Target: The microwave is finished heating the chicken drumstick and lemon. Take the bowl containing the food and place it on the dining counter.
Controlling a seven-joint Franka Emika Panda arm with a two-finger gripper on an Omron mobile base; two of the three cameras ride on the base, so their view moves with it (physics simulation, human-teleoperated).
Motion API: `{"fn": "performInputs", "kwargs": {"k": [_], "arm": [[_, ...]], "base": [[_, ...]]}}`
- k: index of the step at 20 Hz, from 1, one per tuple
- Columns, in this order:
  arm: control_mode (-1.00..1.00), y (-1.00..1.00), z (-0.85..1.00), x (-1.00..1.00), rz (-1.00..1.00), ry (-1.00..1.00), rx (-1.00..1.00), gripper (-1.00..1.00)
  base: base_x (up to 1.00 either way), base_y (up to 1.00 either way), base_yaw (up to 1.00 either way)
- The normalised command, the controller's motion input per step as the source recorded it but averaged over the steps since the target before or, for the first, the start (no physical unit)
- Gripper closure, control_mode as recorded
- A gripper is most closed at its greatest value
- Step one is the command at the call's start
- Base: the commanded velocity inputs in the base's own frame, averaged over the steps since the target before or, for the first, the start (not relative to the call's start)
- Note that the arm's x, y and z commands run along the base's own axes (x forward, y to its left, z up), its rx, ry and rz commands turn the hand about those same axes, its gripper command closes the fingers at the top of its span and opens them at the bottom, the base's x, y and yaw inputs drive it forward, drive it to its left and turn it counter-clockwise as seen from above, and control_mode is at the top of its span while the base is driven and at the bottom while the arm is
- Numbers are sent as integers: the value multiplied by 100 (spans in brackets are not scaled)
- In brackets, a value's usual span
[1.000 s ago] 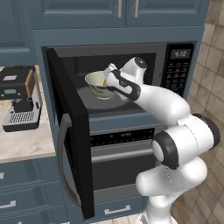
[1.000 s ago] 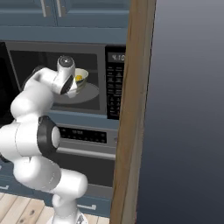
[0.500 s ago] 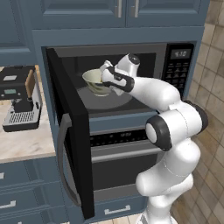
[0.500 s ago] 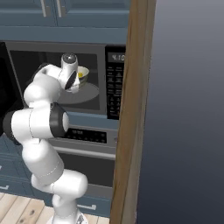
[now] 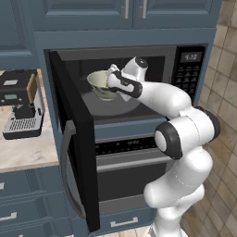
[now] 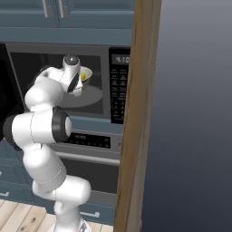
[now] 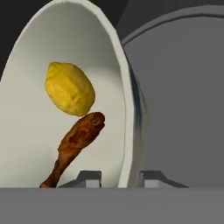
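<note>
The black microwave [image 5: 187,69] stands with its door [image 5: 76,152] swung wide to the left. Inside, my gripper [image 5: 111,83] is shut on the right rim of the cream bowl [image 5: 101,84], which hangs just above the grey turntable [image 5: 115,109]. In the hand view the bowl's [image 7: 100,65] rim runs down between my two fingertips, one inside and one outside. The yellow lemon [image 7: 70,89] and the reddish-brown chicken drumstick [image 7: 76,142] lie in the bowl. From the right, the lemon [image 6: 83,76] shows over the bowl's [image 6: 86,78] rim behind my hand. The dining counter is out of view.
A silver-fronted oven [image 5: 125,176] sits under the microwave. A coffee machine [image 5: 21,109] stands on the beige counter to the left. The open door juts toward the base. A wooden post [image 6: 138,118] blocks the right side of the right base view.
The arm's elbow has folded upward and closer to the microwave. The hand and the held bowl have risen very slightly; the grip has stayed shut.
</note>
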Motion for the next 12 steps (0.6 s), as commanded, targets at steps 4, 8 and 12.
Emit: {"fn": "performInputs", "kwargs": {"k": [4,8,12], "arm": [[-100,0,0,-4,0,0,0,100],[-100,0,0,-22,0,0,0,100],[-100,0,0,-32,0,0,0,100]], "base": [[0,0,0],[0,0,0],[0,0,0]]}}
